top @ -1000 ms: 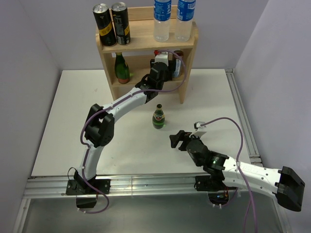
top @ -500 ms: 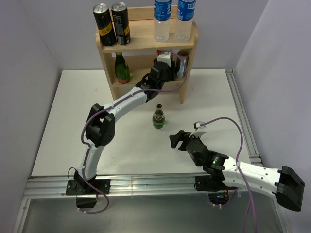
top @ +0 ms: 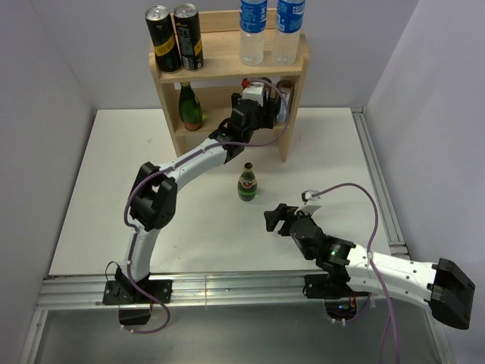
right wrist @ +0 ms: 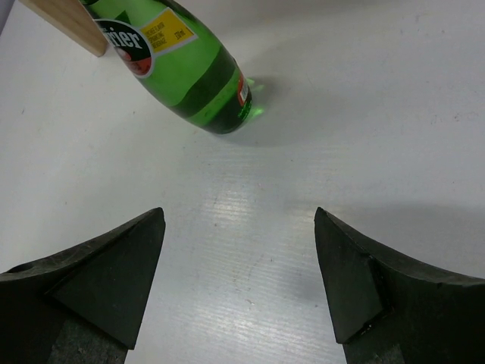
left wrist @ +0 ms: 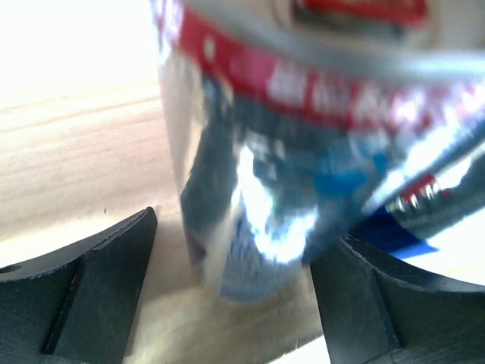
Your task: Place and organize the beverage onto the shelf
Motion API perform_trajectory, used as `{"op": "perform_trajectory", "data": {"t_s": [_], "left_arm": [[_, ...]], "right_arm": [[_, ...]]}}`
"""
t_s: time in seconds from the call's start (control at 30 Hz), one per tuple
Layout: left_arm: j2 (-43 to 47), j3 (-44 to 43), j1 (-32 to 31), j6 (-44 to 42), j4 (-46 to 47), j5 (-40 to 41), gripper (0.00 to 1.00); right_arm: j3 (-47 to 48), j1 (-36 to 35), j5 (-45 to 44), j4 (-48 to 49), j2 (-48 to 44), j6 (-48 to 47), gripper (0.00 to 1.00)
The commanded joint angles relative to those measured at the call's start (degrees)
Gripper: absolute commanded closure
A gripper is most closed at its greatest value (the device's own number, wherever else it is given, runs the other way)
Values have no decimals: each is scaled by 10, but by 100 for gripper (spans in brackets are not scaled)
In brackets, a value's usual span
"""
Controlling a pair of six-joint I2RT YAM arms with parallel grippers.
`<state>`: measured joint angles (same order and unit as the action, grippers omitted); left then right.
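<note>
The light-wood shelf [top: 220,62] stands at the back of the table. My left gripper [top: 262,101] reaches into its middle tier at the right. It is open around a silver, red and blue can [left wrist: 303,136] that stands on the wooden board [left wrist: 76,152]. There is a gap on the left side, and the right finger is close to the can. A green glass bottle [top: 247,182] stands upright on the table in front of the shelf. My right gripper [top: 274,218] rests low, near and to the right of it, open and empty [right wrist: 239,220], with the bottle [right wrist: 189,76] ahead of it.
Two black cans [top: 174,36] and two water bottles [top: 265,30] stand on the top tier. Another green bottle [top: 189,106] is at the left of the middle tier. A foot of the shelf [right wrist: 68,26] shows behind the table bottle. A metal rail [top: 227,288] runs along the near edge.
My left gripper has opened and let go of the can on the middle tier, and has drawn back slightly. The right arm and the table bottle have not moved.
</note>
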<state>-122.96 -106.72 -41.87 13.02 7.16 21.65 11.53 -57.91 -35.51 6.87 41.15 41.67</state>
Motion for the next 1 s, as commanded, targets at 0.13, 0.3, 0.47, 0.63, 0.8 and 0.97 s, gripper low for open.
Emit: {"op": "perform_trajectory", "data": {"t_s": [0.13, 0.3, 0.47, 0.63, 0.8, 0.97], "left_arm": [[58, 62, -28, 11, 3, -41, 11], [82, 96, -37, 9, 4, -42, 2], [113, 140, -49, 13, 8, -34, 1], [162, 191, -70, 5, 18, -6, 1], [221, 243, -88, -4, 22, 45, 1], [319, 278, -114, -20, -6, 109, 1]], "right_arm": [[1, 3, -14, 22, 6, -4, 14], [3, 3, -18, 21, 10, -5, 14], [6, 3, -22, 17, 10, -5, 14], [6, 2, -20, 17, 13, -6, 14], [10, 2, -20, 19, 23, -10, 14], [21, 2, 4, 31, 27, -26, 14]]}}
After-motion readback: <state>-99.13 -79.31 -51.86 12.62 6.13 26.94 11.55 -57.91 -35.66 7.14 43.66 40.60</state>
